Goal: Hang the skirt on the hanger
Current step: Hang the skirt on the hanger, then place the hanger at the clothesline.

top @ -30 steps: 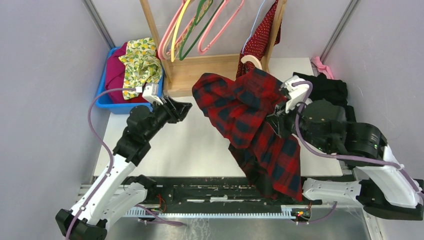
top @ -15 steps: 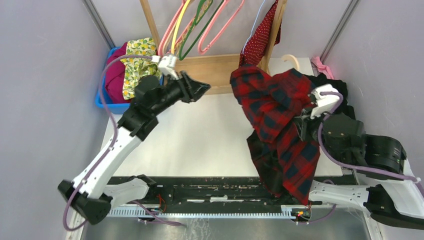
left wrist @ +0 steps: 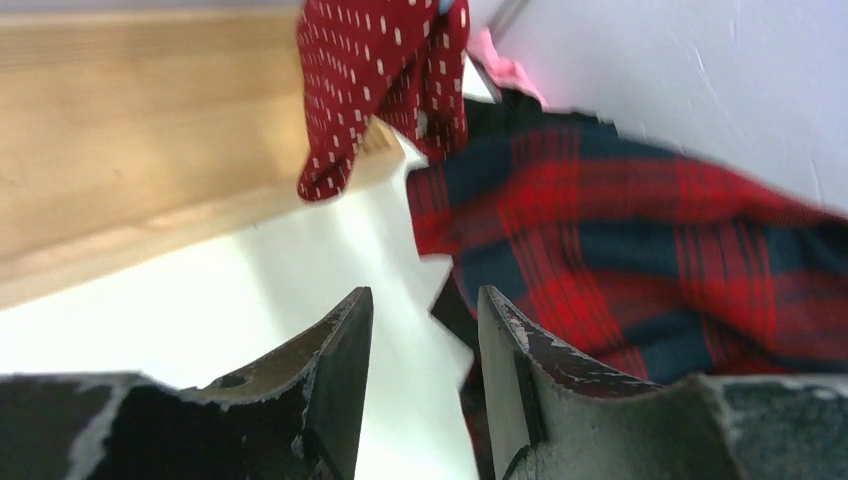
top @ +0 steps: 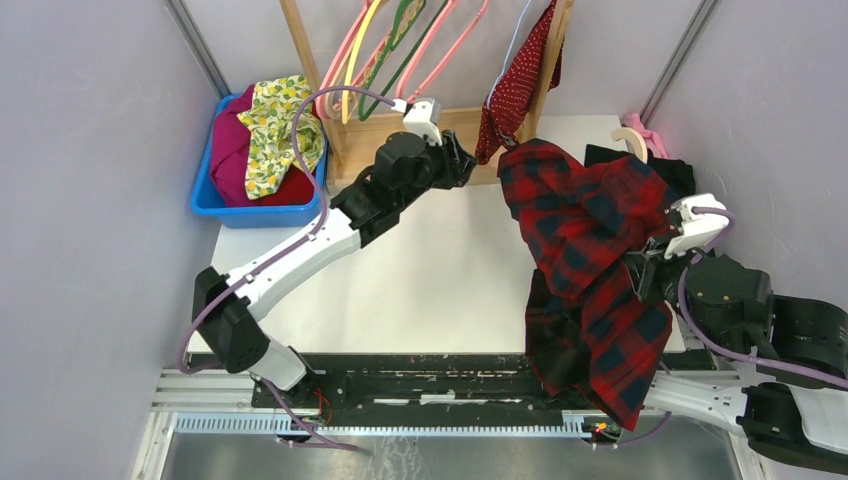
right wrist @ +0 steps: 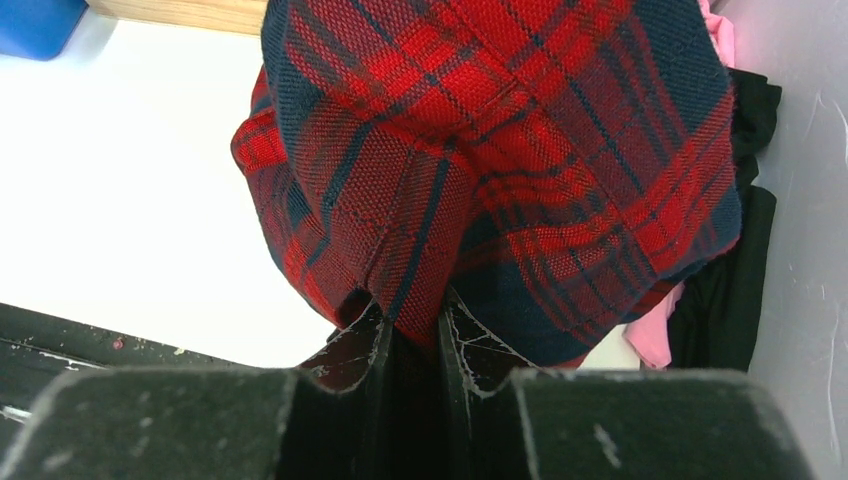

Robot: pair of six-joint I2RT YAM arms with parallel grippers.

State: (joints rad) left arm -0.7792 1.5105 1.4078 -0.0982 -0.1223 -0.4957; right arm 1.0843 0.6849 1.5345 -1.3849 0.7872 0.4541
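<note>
Nearest me, on the right, the right gripper (right wrist: 412,320) is pinching a fold of the red-and-black plaid garment (top: 585,240). Its jaws are standing almost together on the cloth, which is draping down over the arm towards the table (top: 430,270) edge. Further in, the left gripper (left wrist: 420,310) is reaching out over the white table. Its jaws are standing partly apart and gripping nothing, and it is pointing at the base of the wooden rack (top: 400,140).

Just beyond its tips another garment (left wrist: 380,80) is hanging. It is dark red cloth covered in tiny white dots, bunching into folds and narrowing to a loose lower corner over the rack's base board. From above, it is dangling beside the rack's right post. Another hanger (top: 511,45), a thin pale blue wire, is running down along its left edge, though I cannot tell how the two are joining. Behind the plaid garment, black cloth (top: 680,175) is lying against the right wall.
</note>
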